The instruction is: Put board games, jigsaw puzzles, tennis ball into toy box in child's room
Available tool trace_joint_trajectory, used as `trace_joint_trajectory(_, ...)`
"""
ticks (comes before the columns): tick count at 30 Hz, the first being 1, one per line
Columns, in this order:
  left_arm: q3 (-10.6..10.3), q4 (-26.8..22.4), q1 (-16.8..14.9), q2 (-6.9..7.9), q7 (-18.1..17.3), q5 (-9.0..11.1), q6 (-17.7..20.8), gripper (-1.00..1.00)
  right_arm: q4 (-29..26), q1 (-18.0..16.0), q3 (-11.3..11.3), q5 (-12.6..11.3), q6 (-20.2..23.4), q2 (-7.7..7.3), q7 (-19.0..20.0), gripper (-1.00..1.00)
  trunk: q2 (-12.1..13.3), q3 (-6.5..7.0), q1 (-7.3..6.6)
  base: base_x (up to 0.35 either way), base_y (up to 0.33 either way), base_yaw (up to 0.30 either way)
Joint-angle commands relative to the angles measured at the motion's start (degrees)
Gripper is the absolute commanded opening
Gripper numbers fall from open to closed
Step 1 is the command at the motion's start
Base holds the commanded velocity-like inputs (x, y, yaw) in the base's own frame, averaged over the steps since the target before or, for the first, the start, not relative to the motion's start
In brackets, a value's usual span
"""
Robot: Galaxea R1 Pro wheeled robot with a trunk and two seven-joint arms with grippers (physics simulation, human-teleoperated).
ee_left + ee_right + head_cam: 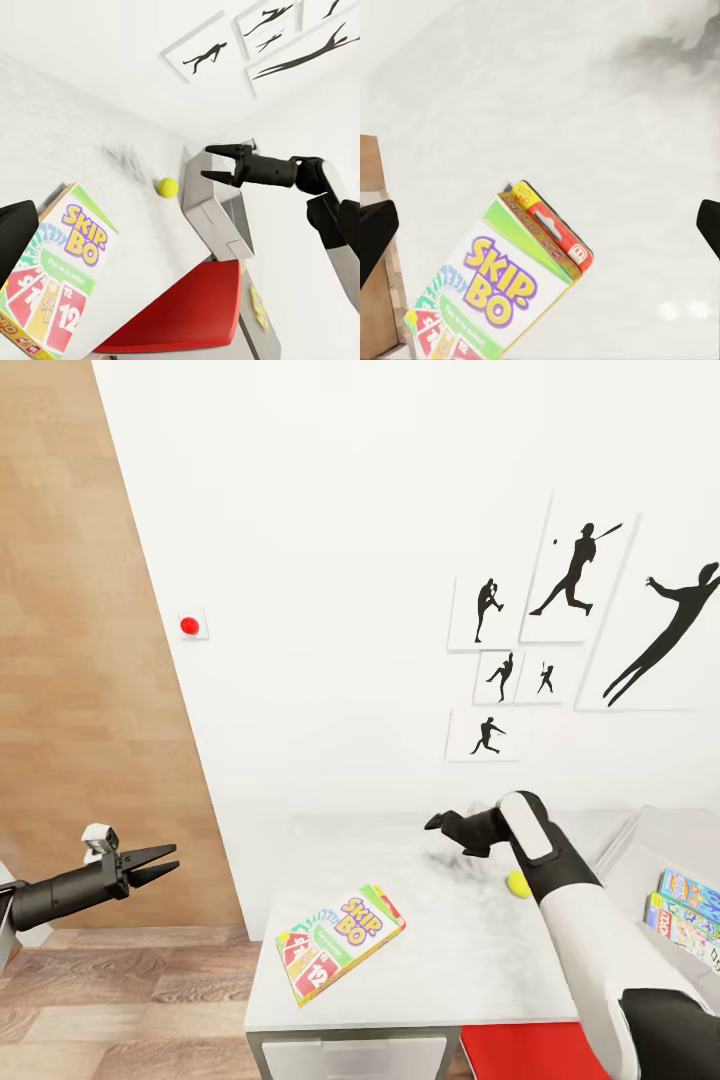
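Observation:
The Skip-Bo board game lies flat on the light-grey table near its front left corner, and shows too in the left wrist view and right wrist view. The tennis ball rests on the tabletop, half behind my right forearm. My right gripper hovers open and empty over the table's back; its fingertips frame the Skip-Bo box. The toy box stands at the table's right with two board games inside. My left gripper hangs open left of the table.
A white wall with black baseball-player prints and a red button stands behind the table. A wood-plank surface fills the left side. Something flat and red sits below the table's front edge.

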Motion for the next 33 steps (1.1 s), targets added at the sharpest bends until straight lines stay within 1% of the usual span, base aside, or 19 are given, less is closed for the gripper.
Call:
trace_joint_trajectory(1,0.0,0.0,0.0,0.01,-0.2,0.0,0.6,1.0,0.0,-0.1,0.5,-0.5,-0.1,0.16,-0.6,1.0,-0.1,-0.14,0.04,0.0,0.0,0.0)
trace_joint_trajectory(3,0.0,0.0,0.0,0.01,-0.2,0.0,0.6,1.0,0.0,-0.1,2.7,-0.5,-1.6,1.31,-0.6,1.0,-0.1,-0.14,0.04,0.0,0.0,0.0)
trace_joint_trajectory(4,0.0,0.0,0.0,0.01,-0.2,-0.1,0.6,1.0,0.0,-0.1,4.6,-0.5,-2.5,2.18,-0.6,1.0,-0.1,-0.14,0.04,0.0,0.0,0.0)
trace_joint_trajectory(5,0.0,0.0,0.0,0.01,-0.2,-0.1,0.6,1.0,0.0,-0.1,5.3,-0.4,-2.8,2.4,-0.7,1.0,-0.1,-0.14,0.04,0.0,0.0,0.0)
trace_joint_trajectory(7,0.0,0.0,0.0,0.01,-0.2,-0.1,0.6,1.0,0.4,-0.1,7.4,-0.5,-3.8,2.95,-1.5,1.0,-0.1,-0.14,0.04,0.0,0.0,0.0)
trace_joint_trajectory(9,0.1,0.0,0.0,0.03,-0.2,-0.1,0.6,1.0,1.5,-0.4,8.3,-0.5,-5.1,3.25,-2.9,1.0,-0.1,-0.14,0.04,0.0,0.0,0.0)
trace_joint_trajectory(10,0.1,0.0,-0.1,0.02,-0.2,-0.1,0.6,1.0,3.2,-1.0,8.7,-0.5,-5.8,3.64,-4.2,1.0,-0.1,-0.14,0.04,0.0,0.0,0.0)
trace_joint_trajectory(11,0.1,0.0,-0.1,0.02,-0.2,-0.1,0.6,1.0,4.1,-1.3,8.8,-0.6,-6.1,3.83,-4.8,1.0,-0.1,-0.14,0.04,0.0,0.0,0.0)
trace_joint_trajectory(13,0.0,0.0,-0.1,0.01,-0.2,-0.1,0.6,1.0,8.7,-3.2,9.1,-0.5,-6.8,5.15,-6.9,1.0,-0.1,-0.14,0.04,0.0,0.0,0.0)
trace_joint_trajectory(14,0.0,0.0,-0.1,0.01,-0.2,-0.1,0.6,1.0,10.1,-3.8,9.1,-0.5,-6.9,5.53,-7.3,1.0,-0.1,-0.14,0.04,0.0,0.0,0.0)
trace_joint_trajectory(16,-0.1,0.0,0.0,0.01,-0.2,-0.1,0.6,1.0,14.5,-5.7,9.3,-0.5,-7.4,6.71,-8.2,1.0,-0.1,-0.14,0.04,0.0,0.0,0.0)
trace_joint_trajectory(18,-0.1,0.0,0.0,0.01,-0.2,-0.2,0.6,1.0,16.6,-6.8,9.4,-0.4,-7.8,7.17,-8.5,1.0,-0.1,-0.14,0.04,0.0,0.0,0.0)
trace_joint_trajectory(20,-0.2,0.0,0.0,-0.02,-0.2,-0.2,0.7,1.0,17.7,-7.4,9.5,-0.2,-8.5,7.42,-8.7,1.0,-0.1,-0.14,0.04,0.0,0.0,0.0)
trace_joint_trajectory(23,-0.2,0.0,-0.1,-0.1,0.1,-0.3,0.7,1.0,18.5,-7.9,10.4,2.1,-10.2,7.61,-8.8,1.0,-0.1,-0.14,0.04,0.0,0.0,0.0)
trace_joint_trajectory(24,-0.2,0.0,-0.1,-0.09,1.2,-0.3,0.7,1.0,18.7,-7.9,10.7,3.2,-10.7,7.63,-8.8,1.0,-0.1,-0.14,0.04,0.0,0.0,0.0)
trace_joint_trajectory(27,0.0,0.1,-0.1,-0.01,3.1,-0.3,0.7,1.0,18.8,-7.9,11.1,4.8,-11.8,7.62,-8.4,1.0,-0.1,-0.14,0.04,0.0,0.0,0.0)
trace_joint_trajectory(33,0.1,0.1,-0.1,-0.02,4.3,-0.3,0.7,1.0,18.9,-7.9,11.3,5.5,-12.4,7.53,-8.1,1.0,-0.1,-0.14,0.04,0.0,0.0,0.0)
